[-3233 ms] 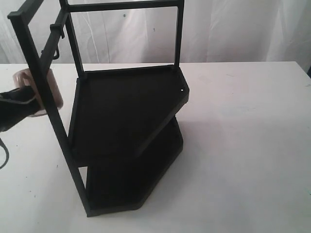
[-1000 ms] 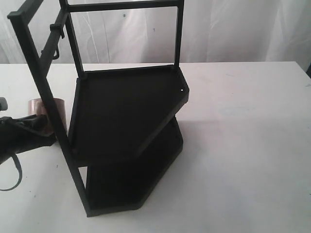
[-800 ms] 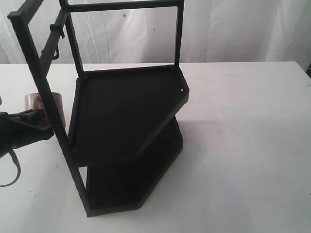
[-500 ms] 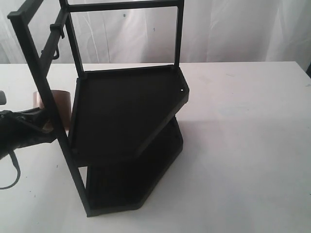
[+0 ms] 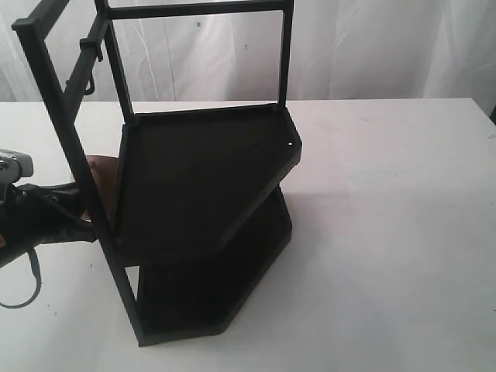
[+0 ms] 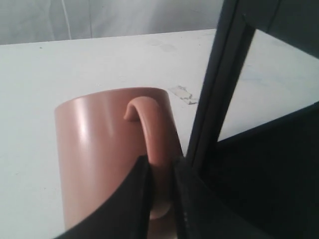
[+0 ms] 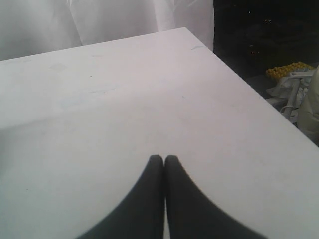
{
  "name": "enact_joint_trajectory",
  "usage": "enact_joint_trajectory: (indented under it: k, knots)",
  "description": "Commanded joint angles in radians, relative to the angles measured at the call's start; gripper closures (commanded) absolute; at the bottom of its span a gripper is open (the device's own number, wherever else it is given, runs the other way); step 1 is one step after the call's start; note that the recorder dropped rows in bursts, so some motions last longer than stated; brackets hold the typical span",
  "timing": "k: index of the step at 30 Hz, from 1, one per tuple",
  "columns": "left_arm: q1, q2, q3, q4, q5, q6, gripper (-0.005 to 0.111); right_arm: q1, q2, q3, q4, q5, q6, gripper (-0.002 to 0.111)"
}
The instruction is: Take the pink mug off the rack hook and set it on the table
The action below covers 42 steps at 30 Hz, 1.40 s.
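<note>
Two claws: your L gripper (image 6: 160,162) pinches pink mug (image 6: 99,149) by handle, mug dead ahead, rack (image 6: 219,94) post just beside, nr left edge of table (image 5: 387,232); R gripper (image 7: 164,159) pressed together, empty.

no readable text — none anywhere.

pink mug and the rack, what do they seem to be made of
The pink mug looks like ceramic with a smooth satin glaze: soft streaks of light run down its wall. The rack looks like black-painted metal, matt, though that is less sure: thin straight bars, sharp shelf edges, hardly any shine.
</note>
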Motion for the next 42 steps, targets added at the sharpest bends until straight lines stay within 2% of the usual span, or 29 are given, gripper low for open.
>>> enact_joint_trajectory:
  k: [1, 12, 19, 21, 24, 26, 30, 42]
  knots:
    - [0.002, -0.003, -0.007, 0.021, -0.023, -0.003, 0.107, 0.004, -0.001, 0.002, 0.0, -0.007, 0.002, 0.108]
    - [0.002, -0.003, -0.007, 0.022, 0.005, -0.003, 0.107, 0.004, -0.001, 0.002, 0.0, -0.007, 0.002, 0.108]
    - [0.002, -0.003, -0.007, 0.022, 0.088, -0.038, 0.107, 0.004, -0.001, 0.002, 0.0, -0.007, 0.002, 0.108]
    - [0.002, -0.003, -0.007, 0.024, 0.108, -0.061, 0.102, 0.004, -0.001, 0.002, 0.0, -0.007, 0.002, 0.108]
    - [0.002, -0.003, -0.007, 0.036, 0.196, -0.113, 0.081, 0.004, -0.001, 0.002, 0.0, -0.007, 0.002, 0.108]
    - [0.002, -0.003, -0.005, 0.053, 0.231, -0.119, 0.073, 0.004, -0.001, 0.002, 0.0, -0.007, 0.002, 0.108]
    - [0.002, -0.003, -0.005, 0.156, 0.25, -0.163, 0.072, 0.004, -0.001, 0.002, 0.002, -0.007, 0.002, 0.108]
    - [0.002, -0.012, -0.005, 0.16, 0.248, -0.195, 0.072, 0.004, -0.001, 0.002, 0.002, -0.007, 0.002, 0.108]
